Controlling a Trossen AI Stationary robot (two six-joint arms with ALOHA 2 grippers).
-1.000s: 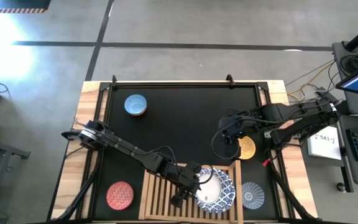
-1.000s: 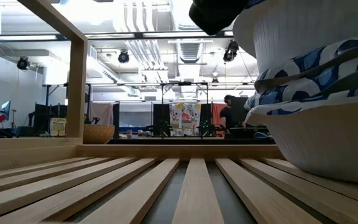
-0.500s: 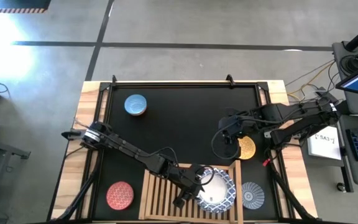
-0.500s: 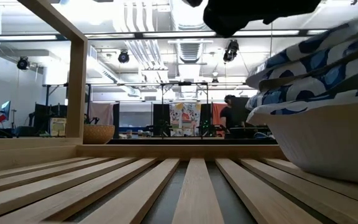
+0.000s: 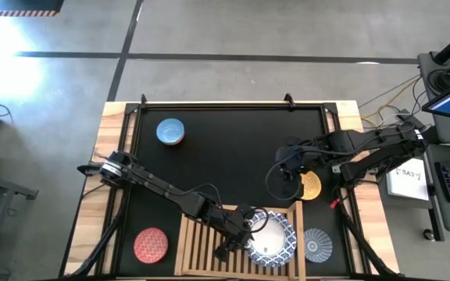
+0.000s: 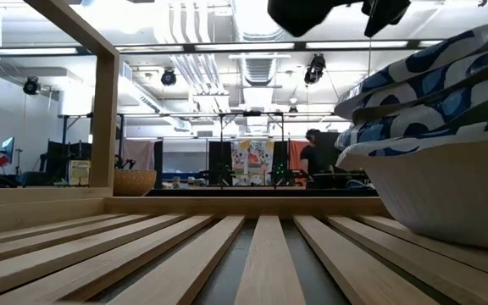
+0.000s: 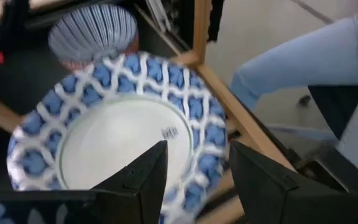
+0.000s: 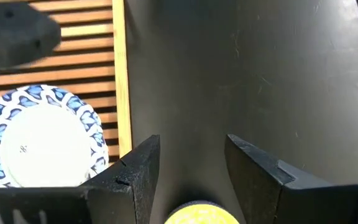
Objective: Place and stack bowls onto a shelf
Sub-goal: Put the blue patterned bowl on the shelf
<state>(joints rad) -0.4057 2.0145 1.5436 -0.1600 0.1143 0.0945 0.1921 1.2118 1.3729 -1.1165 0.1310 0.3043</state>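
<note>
On the shelf (image 5: 209,242), at its right half, sits a stack of white blue-rimmed bowls (image 5: 270,236). The left gripper (image 5: 241,232) hovers over the stack's left edge, fingers spread, holding nothing. The right gripper (image 8: 188,180) waits beyond the shelf's far right corner, fingers parted above the yellow bowl (image 5: 309,184). The grey-blue bowl (image 5: 316,243) lies just right of the shelf, the red bowl (image 5: 151,244) left of it, and the blue bowl (image 5: 170,131) well beyond it.

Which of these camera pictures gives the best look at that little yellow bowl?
The high view: the yellow bowl shows from above on the black mat, partly under the right gripper. The right wrist view catches only its rim between that gripper's open fingers. The low and left wrist views do not show it.
</note>
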